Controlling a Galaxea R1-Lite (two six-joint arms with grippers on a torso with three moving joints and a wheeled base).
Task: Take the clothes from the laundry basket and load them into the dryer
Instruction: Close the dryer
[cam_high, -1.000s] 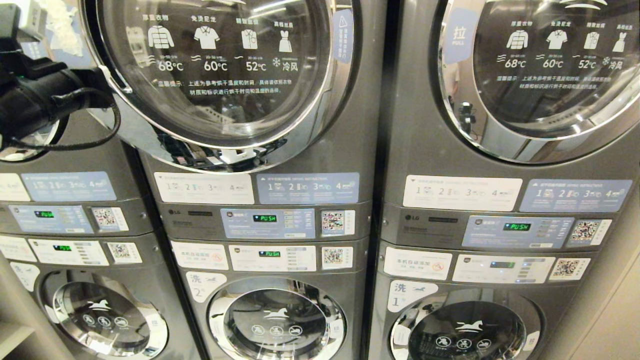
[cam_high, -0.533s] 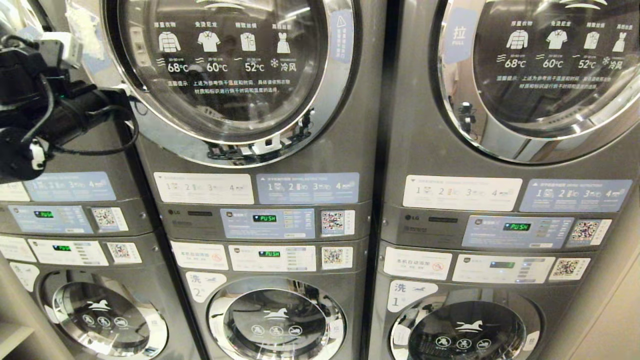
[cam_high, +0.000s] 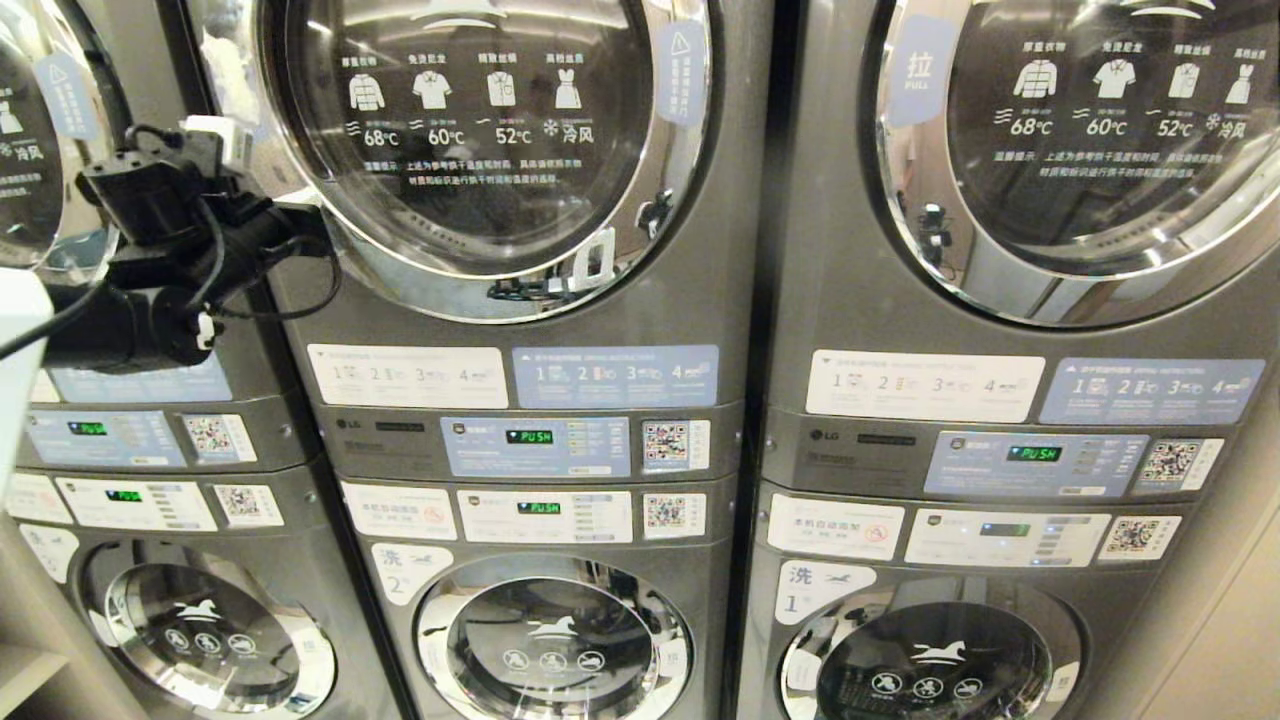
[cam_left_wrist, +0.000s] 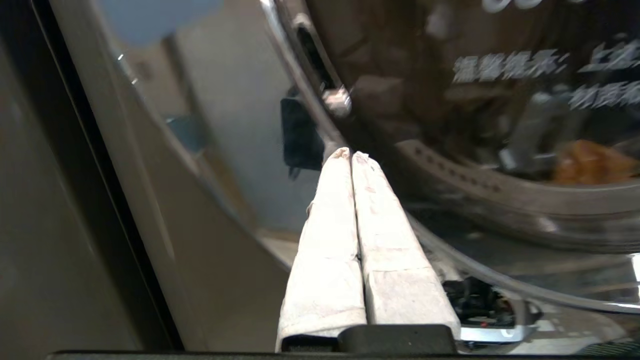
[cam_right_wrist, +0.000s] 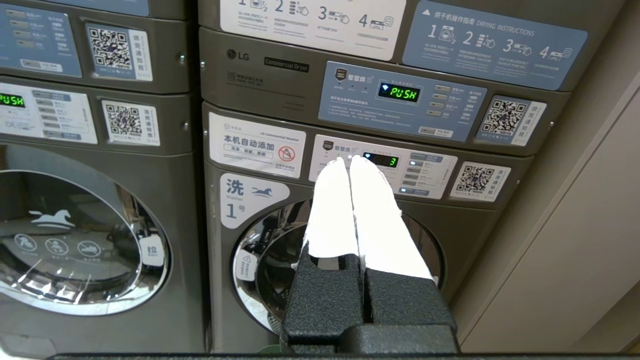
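Left gripper (cam_left_wrist: 350, 155) jaws closed, empty, at dryer door (cam_high: 480, 130) left rim – door looks shut. You want steady push on rim till latch seats – avoid glass. Right gripper (cam_right_wrist: 350, 160) closed, parked low. Clothes, basket not in view.

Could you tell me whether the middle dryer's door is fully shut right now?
Nearly shut, not latched: the dryer door stands slightly off the cabinet at its left edge, where the left gripper rests.

The middle dryer door (cam_high: 480, 130) is printed 68°C, 60°C, 52°C. Its control panel (cam_high: 535, 445) reads LG with a green PUSH. A washer label (cam_right_wrist: 252, 197) says Washer 1.
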